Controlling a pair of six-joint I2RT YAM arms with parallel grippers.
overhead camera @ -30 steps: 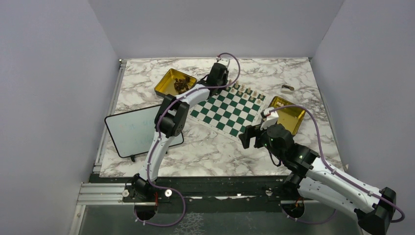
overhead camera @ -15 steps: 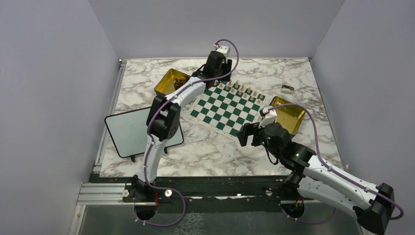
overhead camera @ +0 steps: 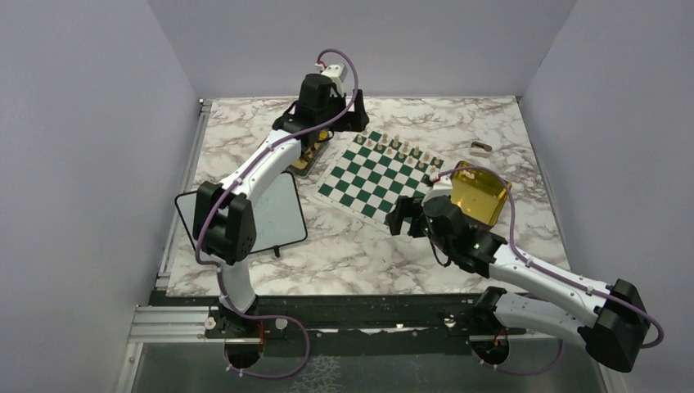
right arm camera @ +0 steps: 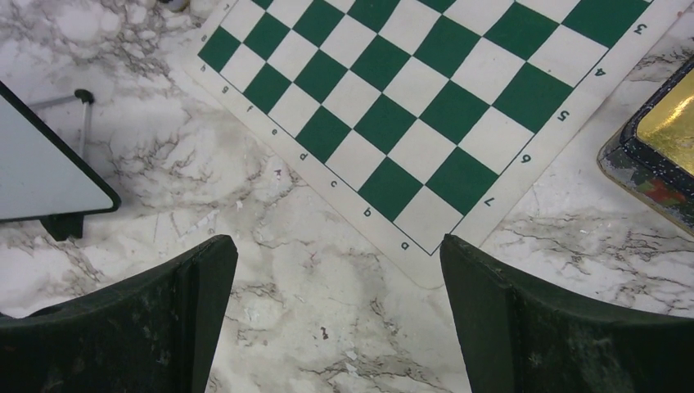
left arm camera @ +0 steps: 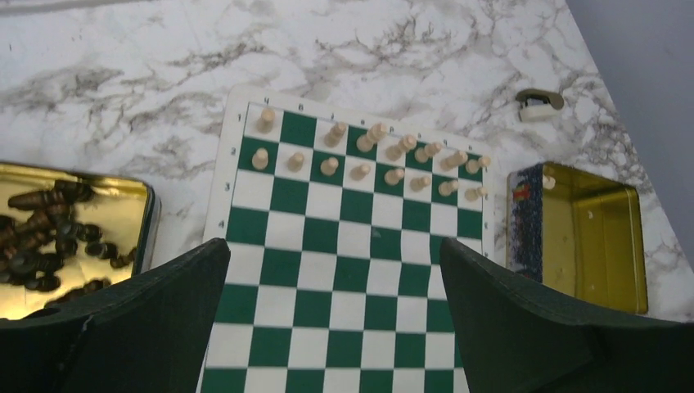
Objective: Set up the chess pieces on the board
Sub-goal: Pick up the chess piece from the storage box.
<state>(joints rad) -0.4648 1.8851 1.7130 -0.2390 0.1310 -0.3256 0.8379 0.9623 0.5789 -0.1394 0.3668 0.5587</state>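
Top: left gripper (overhead camera: 313,139) hangs over the tin (overhead camera: 303,166) just beside the board (overhead camera: 378,178). Right gripper (overhead camera: 399,219) sits at the board's near corner.
Left wrist: jaws wide apart, empty. Dark pieces (left arm camera: 45,237) lie jumbled in the tin, left of the fingers. Pale pieces (left arm camera: 368,155) fill the two far rows.
Right wrist: jaws apart, empty, no pieces seen.
Left arm's nearer.

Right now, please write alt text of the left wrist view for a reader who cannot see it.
A green and white chess board lies on a marble table, with pale chess pieces in two rows along its top edge. The left hand is open and empty at the bottom. A gold tin of dark pieces sits left, a second gold tin right.
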